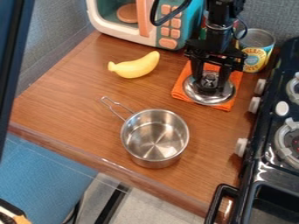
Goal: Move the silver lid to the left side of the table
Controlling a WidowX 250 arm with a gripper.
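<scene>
1. Likely the grasp step: end effector [210,89] at the silver lid [201,99], upper right, on orange cloth [180,87]; cannot tell whether it grips.
2. Next: secure grip, lift, carry left.

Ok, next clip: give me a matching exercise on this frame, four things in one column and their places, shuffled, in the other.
Things
1. Silver lid
2. Toy banana
3. Steel saucepan
4. Tin can

Places
A. Near the counter's front edge, handle pointing toward the back left
B. On the orange cloth, under the gripper
C. At the back, right of the gripper in the picture
D. In front of the toy microwave

Pairs: 1-B, 2-D, 3-A, 4-C
</scene>
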